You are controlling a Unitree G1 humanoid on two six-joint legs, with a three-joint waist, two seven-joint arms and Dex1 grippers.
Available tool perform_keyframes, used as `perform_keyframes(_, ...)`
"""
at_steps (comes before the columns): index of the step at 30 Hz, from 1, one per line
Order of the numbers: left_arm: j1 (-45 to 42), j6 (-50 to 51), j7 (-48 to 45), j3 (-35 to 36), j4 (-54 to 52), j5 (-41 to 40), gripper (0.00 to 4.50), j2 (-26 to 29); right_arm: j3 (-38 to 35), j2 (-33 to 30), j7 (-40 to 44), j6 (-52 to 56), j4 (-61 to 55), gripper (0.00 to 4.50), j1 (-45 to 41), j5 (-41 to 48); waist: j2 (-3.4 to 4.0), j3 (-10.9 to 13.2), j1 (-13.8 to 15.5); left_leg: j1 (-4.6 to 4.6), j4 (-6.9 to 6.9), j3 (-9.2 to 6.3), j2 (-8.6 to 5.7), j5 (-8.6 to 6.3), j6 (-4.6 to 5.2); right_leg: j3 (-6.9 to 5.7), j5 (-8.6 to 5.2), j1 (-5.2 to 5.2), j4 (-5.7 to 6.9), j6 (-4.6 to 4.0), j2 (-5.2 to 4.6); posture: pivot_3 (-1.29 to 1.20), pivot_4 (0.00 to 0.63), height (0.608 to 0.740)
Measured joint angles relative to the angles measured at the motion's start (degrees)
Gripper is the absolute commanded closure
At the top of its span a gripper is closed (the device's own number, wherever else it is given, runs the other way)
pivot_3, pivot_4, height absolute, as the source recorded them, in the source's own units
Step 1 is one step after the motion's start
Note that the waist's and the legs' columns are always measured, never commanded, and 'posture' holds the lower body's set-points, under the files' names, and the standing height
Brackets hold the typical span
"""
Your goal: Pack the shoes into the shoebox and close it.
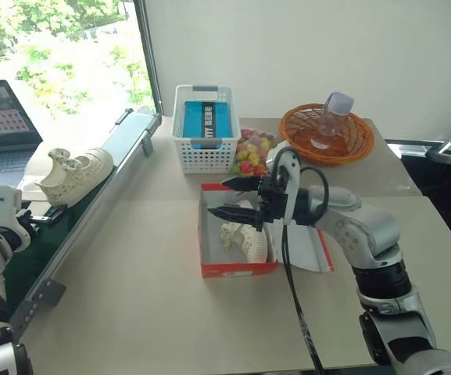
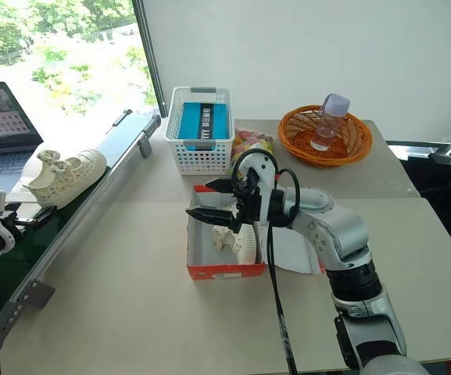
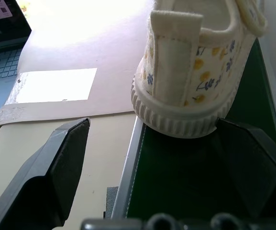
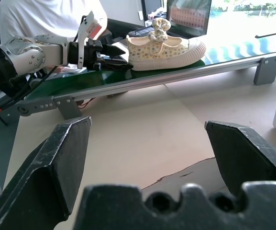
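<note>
One cream-white shoe (image 1: 73, 173) with a small flower print and a bow lies on the green conveyor belt (image 4: 109, 75) at the left. My left gripper (image 3: 152, 125) is open just behind its heel, the fingers apart on either side and not touching it. The second shoe (image 1: 245, 238) lies inside the red-orange shoebox (image 1: 237, 269) in the middle of the table. The box's lid (image 1: 311, 250) is folded open to the right. My right gripper (image 1: 219, 198) hovers open over the box, pointing left, with nothing between its fingers.
A white lattice basket (image 1: 205, 129) with a blue pack stands behind the box, with colourful sweets (image 1: 252, 152) beside it. An orange wicker basket (image 1: 327, 133) holds a plastic bottle. A laptop (image 1: 2, 117) sits far left. A person in white (image 4: 32, 14) stands beyond the conveyor.
</note>
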Motion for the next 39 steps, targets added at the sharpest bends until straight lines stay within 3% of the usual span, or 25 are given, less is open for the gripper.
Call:
perform_keyframes(14, -6.5, -2.7, -7.4, -5.5, 6.1, 2.1, 0.01, -0.4, -0.8, -0.7, -1.6, 0.0, -1.5, 0.00, 0.0, 0.3, -0.02, 0.0, 0.5, -0.09, 0.06, -0.02, 0.07, 0.28, 0.36, -0.16, 0.02, 0.03, 0.02, -0.02, 0.02, 0.00, 0.150, 0.740)
perform_keyframes(19, -6.5, -3.2, -8.0, -5.7, 6.0, 2.3, 1.30, -0.6, -0.8, -0.8, -1.7, 0.0, -1.5, 0.00, 0.0, 0.2, -0.02, 0.0, 0.6, -0.09, 0.08, -0.02, 0.10, 0.29, 0.35, -0.22, 0.02, 0.06, 0.05, -0.02, 0.01, 0.00, 0.150, 0.740)
perform_keyframes(22, -6.7, -3.2, -7.7, -5.6, 5.3, 2.2, 1.63, -0.7, -0.8, -0.8, -1.7, 0.0, -1.5, 0.00, 0.0, 0.2, 0.02, 0.0, 0.7, -0.07, 0.08, -0.02, 0.12, 0.31, 0.33, -0.26, 0.03, 0.07, 0.08, -0.05, 0.00, 0.00, 0.150, 0.740)
perform_keyframes(25, -6.7, -2.2, -6.3, -5.6, 3.3, 2.2, 1.68, -1.3, -0.8, -0.9, -1.7, 0.0, -1.5, 0.00, 0.0, 0.2, 0.02, 0.0, 0.9, -0.08, 0.08, -0.02, 0.16, 0.35, 0.27, -0.33, 0.06, 0.08, 0.11, -0.09, 0.00, 0.00, 0.150, 0.740)
perform_keyframes(30, -6.6, 6.1, -3.1, -6.1, -10.1, -0.9, 1.68, -7.1, -5.9, 2.7, -6.2, 3.8, -0.9, 0.00, -1.2, 5.2, -0.08, 0.0, 1.4, -0.34, 0.16, -0.03, 0.23, 0.52, 0.20, -0.41, 0.21, 0.01, 0.02, -0.10, 0.02, 0.00, 0.150, 0.740)
perform_keyframes(35, -11.1, 16.5, 2.3, -7.5, -28.4, -6.0, 1.68, -13.7, -16.9, 9.1, -19.6, 10.5, 4.4, 0.00, -5.9, 13.0, -0.13, 0.0, 0.4, -0.48, 0.17, -0.07, 0.24, 0.61, 0.35, -0.39, 0.27, -0.06, 0.01, -0.01, 0.10, 0.00, 0.150, 0.740)
perform_keyframes(39, -14.9, 22.4, 7.8, -8.7, -37.0, -8.5, 1.68, -19.4, -24.4, 12.5, -29.0, 13.6, 8.1, 0.00, -7.4, 19.0, -0.12, 0.0, -0.2, -0.47, 0.13, -0.09, 0.23, 0.61, 0.37, -0.35, 0.28, -0.05, 0.02, 0.01, 0.12, 0.00, 0.150, 0.740)
